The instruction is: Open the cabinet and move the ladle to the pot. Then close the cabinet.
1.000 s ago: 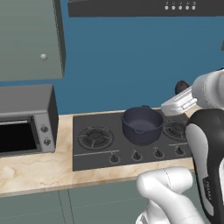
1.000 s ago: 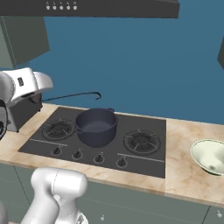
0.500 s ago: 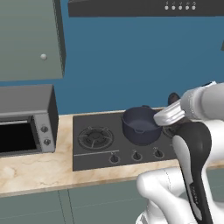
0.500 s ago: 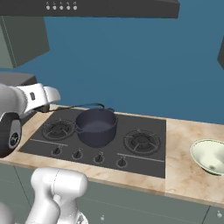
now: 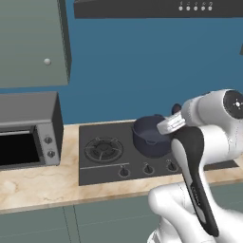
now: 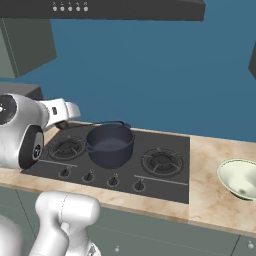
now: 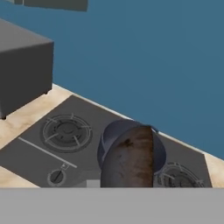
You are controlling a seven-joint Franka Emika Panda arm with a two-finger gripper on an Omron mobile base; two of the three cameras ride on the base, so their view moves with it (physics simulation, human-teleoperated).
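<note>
In the hand view the ladle's dark brownish cup (image 7: 129, 161) hangs large right before the camera, in front of the dark navy pot (image 7: 114, 133). From the right base view its thin handle (image 6: 107, 122) runs across just above the pot (image 6: 110, 146) on the hob. My gripper (image 6: 74, 115) is shut on the handle's left end, left of the pot. In the left base view the gripper (image 5: 168, 126) sits at the right rim of the pot (image 5: 149, 137). The grey-green cabinet (image 5: 28, 42) with its pale knob (image 5: 47, 61) hangs at the upper left; I cannot tell whether its door is ajar.
A black hob (image 5: 107, 161) lies on the marble counter (image 5: 38, 187). A grey microwave (image 5: 26, 128) stands to its left under the cabinet. A pale green bowl (image 6: 241, 177) rests on the counter at the right. A range hood (image 6: 100, 7) hangs above.
My arm has swung the ladle toward the pot: the hand moved left and a little down in the left base view, and the ladle's handle now spans the pot's rim.
</note>
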